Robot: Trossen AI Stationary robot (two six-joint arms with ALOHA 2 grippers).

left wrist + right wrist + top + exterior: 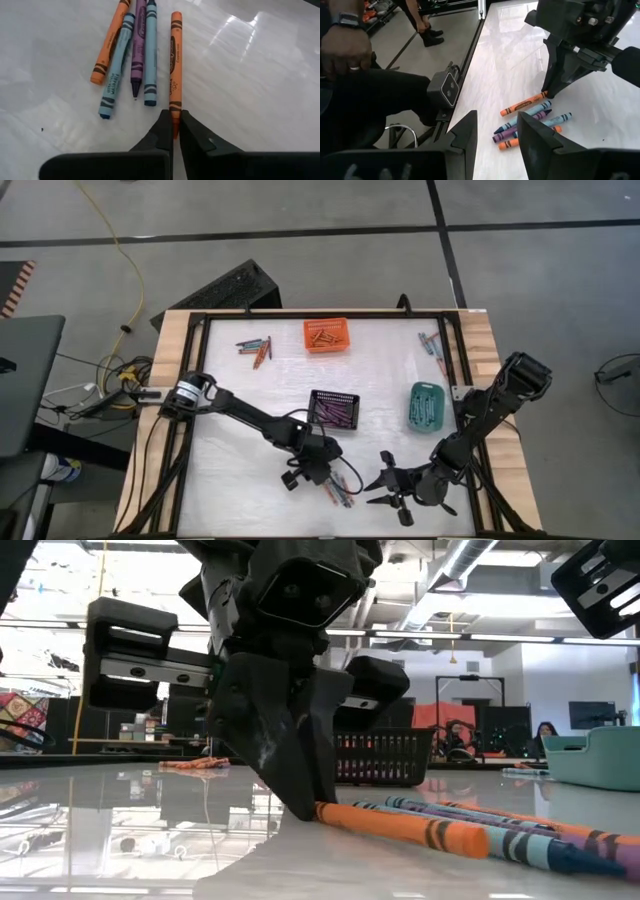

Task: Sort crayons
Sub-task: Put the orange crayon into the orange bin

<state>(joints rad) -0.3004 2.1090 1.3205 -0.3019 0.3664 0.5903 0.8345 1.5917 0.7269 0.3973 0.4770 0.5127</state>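
Note:
Several crayons (340,492) in orange, teal-blue and purple lie flat on the white table near its front edge; they also show in the left wrist view (131,55). My left gripper (325,475) stands over them, shut on one orange crayon (175,60) that lies apart from the rest. My right gripper (385,485) is open and empty just right of the pile, a little above the table; in its wrist view (497,132) the crayons (530,117) lie beyond its fingers. My left gripper pinches the orange crayon by its end (174,114) between its two fingertips. The fingers (300,790) point down from above. The crayon lies flat on the table (400,823) and reaches away from the fingers.
An orange basket (327,336) stands at the far middle, a black basket (334,409) in the middle and a teal basket (426,406) at the right, each with crayons inside. Loose crayons lie at the far left (256,347) and far right (432,350). A person's hand (345,50) shows beyond the table's edge.

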